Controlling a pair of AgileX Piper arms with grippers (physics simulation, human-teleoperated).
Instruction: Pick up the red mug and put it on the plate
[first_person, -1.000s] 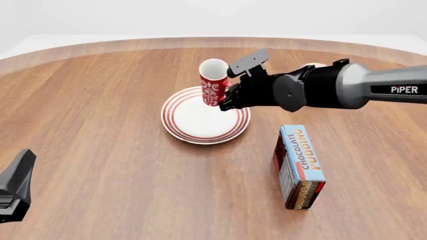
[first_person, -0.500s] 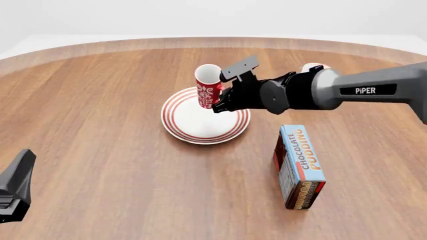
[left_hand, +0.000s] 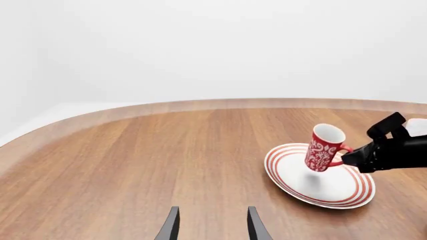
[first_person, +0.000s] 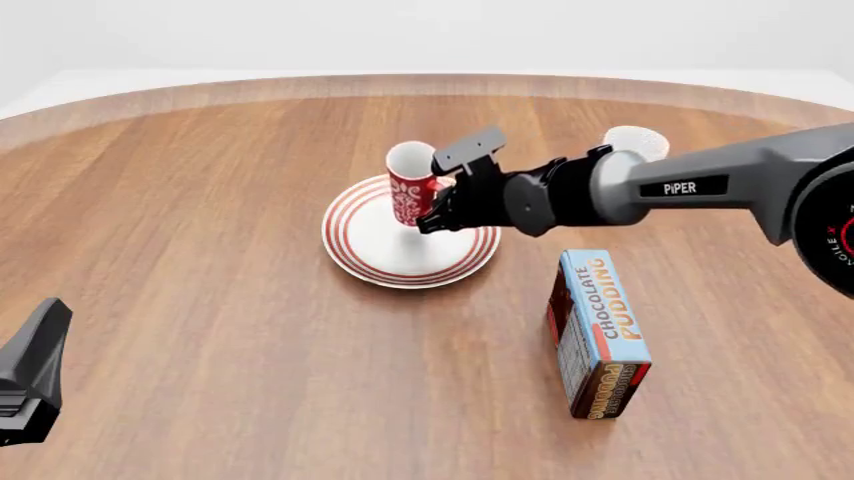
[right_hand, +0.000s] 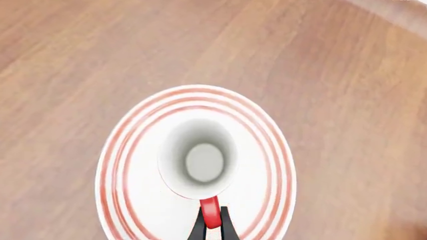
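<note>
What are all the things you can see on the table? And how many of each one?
red mug: one, red with white pattern, held by its handle above the plate, tilted, not touching it
plate: one, white with red rings, middle of the table
white mug: one, plain white, far right, partly hidden behind the arm
pudding box: one, blue and brown, near right
table: one, brown wood
right gripper: one, black, shut on the mug's handle
left gripper: one, black, open, holding nothing
</note>
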